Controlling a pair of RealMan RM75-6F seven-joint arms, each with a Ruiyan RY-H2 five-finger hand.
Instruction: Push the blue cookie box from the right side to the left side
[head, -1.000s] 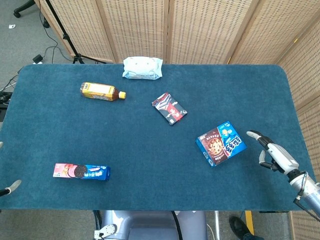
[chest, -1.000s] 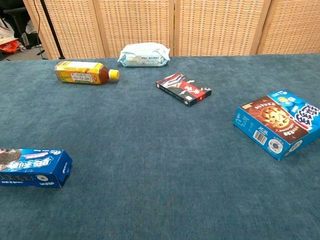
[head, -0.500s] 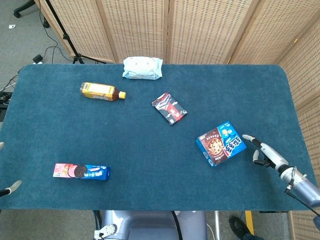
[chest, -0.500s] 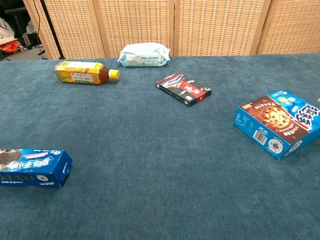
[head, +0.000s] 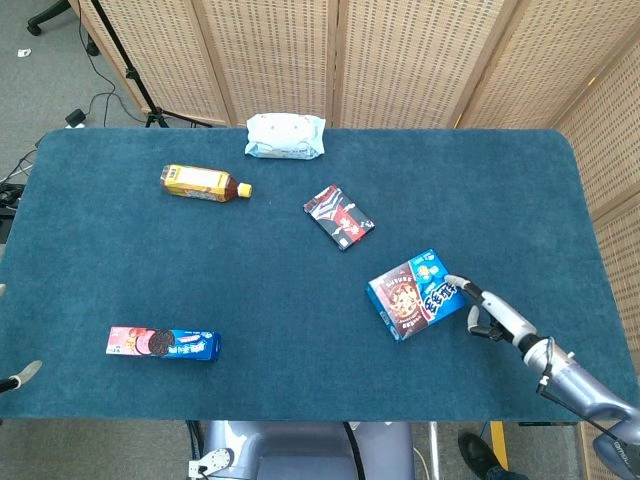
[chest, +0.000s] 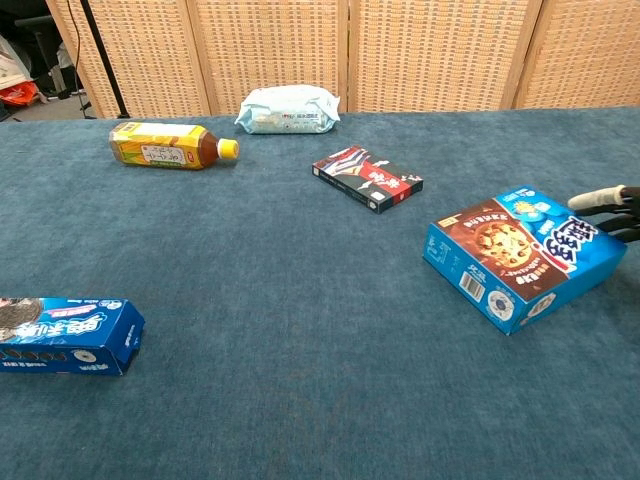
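The blue cookie box (head: 418, 294) lies flat on the right half of the table (head: 300, 330), a little nearer than the middle, turned askew to the table's edges. Going from the left: a long blue sandwich-cookie box (head: 163, 343) sits near the left front edge, a yellow tea bottle (head: 204, 183) lies on its side at the far left, a pale wipes pack (head: 286, 136) rests at the far edge, and a small dark snack box (head: 339, 216) lies near the centre. At the right, the right hand (head: 487, 310) holds nothing, fingers spread, with a fingertip (chest: 590, 200) touching the cookie box's right end. The left hand (head: 20, 375) shows only as a tip at the left edge; I cannot tell its state.
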